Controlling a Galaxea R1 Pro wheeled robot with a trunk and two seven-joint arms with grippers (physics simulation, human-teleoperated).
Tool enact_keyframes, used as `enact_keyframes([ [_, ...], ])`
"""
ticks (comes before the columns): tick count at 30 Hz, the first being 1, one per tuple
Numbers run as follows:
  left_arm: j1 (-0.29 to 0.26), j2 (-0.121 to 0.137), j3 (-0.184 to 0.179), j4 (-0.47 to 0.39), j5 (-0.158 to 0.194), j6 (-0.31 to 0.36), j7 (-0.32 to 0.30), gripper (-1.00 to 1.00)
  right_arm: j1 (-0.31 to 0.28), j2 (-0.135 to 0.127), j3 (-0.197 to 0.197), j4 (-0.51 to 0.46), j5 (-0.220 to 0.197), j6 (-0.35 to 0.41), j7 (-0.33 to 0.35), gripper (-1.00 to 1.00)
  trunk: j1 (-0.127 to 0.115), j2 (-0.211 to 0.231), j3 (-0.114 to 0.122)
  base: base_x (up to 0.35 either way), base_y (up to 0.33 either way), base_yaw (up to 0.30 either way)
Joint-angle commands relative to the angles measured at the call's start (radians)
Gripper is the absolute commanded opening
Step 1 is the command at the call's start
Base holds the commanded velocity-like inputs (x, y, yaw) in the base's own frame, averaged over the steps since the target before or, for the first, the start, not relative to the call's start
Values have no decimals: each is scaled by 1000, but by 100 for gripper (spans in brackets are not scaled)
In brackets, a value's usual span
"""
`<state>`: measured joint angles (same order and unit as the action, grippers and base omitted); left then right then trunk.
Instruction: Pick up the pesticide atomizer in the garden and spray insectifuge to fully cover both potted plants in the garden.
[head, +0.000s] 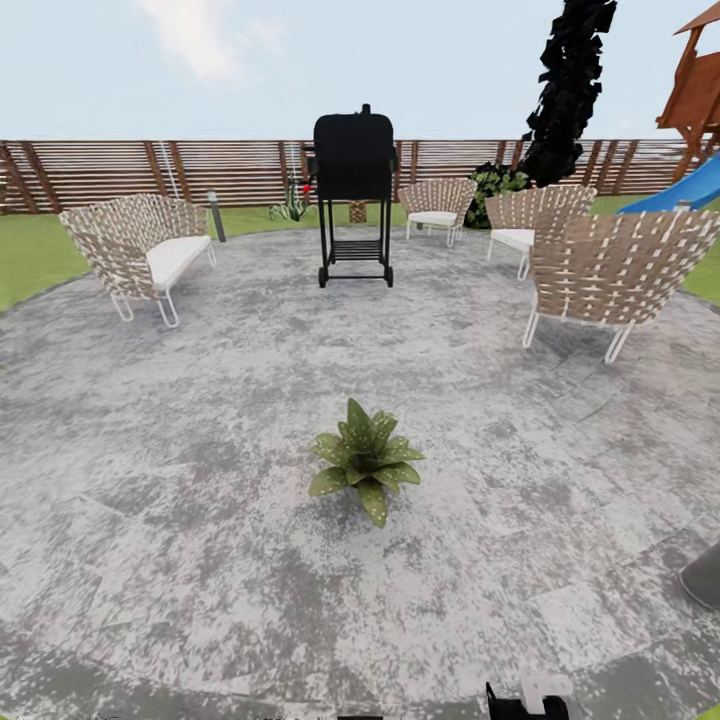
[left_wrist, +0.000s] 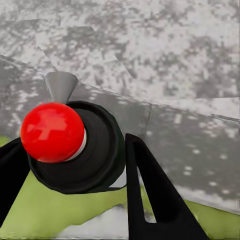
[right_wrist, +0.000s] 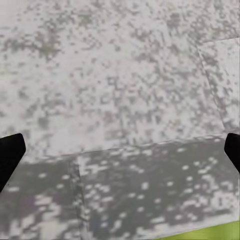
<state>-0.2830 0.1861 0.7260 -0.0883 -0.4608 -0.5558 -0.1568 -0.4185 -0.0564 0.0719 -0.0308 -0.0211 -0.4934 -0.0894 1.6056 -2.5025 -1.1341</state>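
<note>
Looking along the left gripper (left_wrist: 70, 175), its two black fingers (left_wrist: 150, 195) sit closed against the sides of the pesticide atomizer (left_wrist: 75, 150), a dark round-bodied bottle seen end-on. Its long axis runs almost straight toward the wrist camera, so the body is foreshortened and the colour bands cannot be made out. A glossy red ball (left_wrist: 52, 132) caps the near end, and a small grey cone-shaped nozzle (left_wrist: 61, 86) juts out past it toward the grey mottled stone patio (left_wrist: 165, 55); a strip of green lawn (left_wrist: 45, 210) lies under the fingers.

The right gripper (right_wrist: 120, 150) is spread wide and holds nothing (just two black fingertips (right_wrist: 10, 155) at the frame edges, the rest cut off) above bare stone.

From the head, one potted plant (head: 364, 462), a low rosette of speckled green leaves, stands mid-patio; its pot is hidden by the leaves. Farther back are woven tan wicker chairs with white cushions (head: 140, 250), a black grill on legs (head: 354, 195) and a horizontal-slat wooden fence (head: 120, 170).
</note>
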Motion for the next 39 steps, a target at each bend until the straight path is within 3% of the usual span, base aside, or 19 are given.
enact_keyframes([
  [1,-1,-1,8,1,-5,-2,-5,-100,0,0,8,1,-2,-2,-6,100,0,0,-1,0,0,264],
  [11,-1,-20,8,1,-6,3,-3,-100,0,0,8,2,0,-2,-6,100,0,0,-7,0,0,264],
  [39,-1,-19,9,1,-7,11,-3,-100,0,2,9,2,1,-2,-6,100,0,0,-24,0,0,267],
])
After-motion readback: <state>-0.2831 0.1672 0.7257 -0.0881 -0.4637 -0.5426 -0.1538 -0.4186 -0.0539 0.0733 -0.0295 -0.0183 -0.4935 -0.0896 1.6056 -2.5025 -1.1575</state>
